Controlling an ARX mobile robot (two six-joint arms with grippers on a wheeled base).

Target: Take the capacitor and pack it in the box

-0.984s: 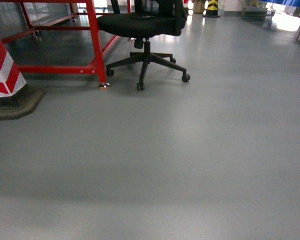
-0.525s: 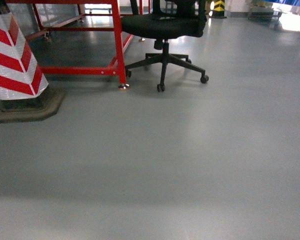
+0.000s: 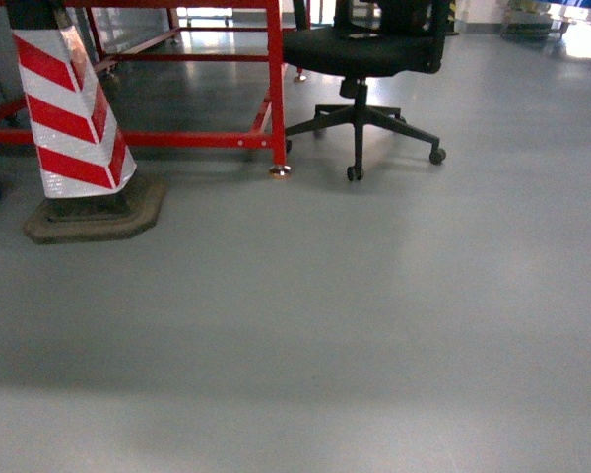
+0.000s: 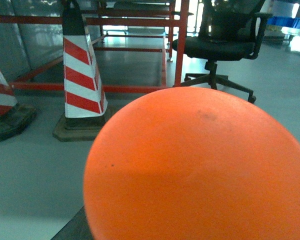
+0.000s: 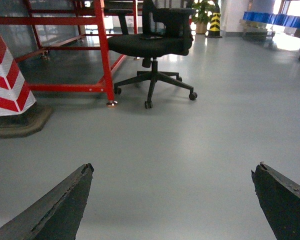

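Everything in the head view has slid rightward against the earlier frames: the chair (image 3: 369, 59) now sits further right and the striped cone (image 3: 74, 113) has come fully into sight left of it, so the base is turning or rolling to the left — travelling, with an orange ball held in the left gripper.

Left of the chair stands the red frame (image 3: 274, 89), its leg almost beside the chair's castors; the cone is further left again on its dark base. Bare grey floor (image 3: 325, 325) fills the ground in front of the chair.

Neither the box nor any capacitor shows in any view; they must lie somewhere off-frame, which fits a robot driving toward its work spot.

The right gripper (image 5: 172, 200) is released, its two dark fingers spread wide at the frame's lower corners with nothing between them — a sensible carrying posture for transit. The left wrist view is mostly blocked by an orange dome (image 4: 197, 170) close to the lens, the ball held in that gripper.
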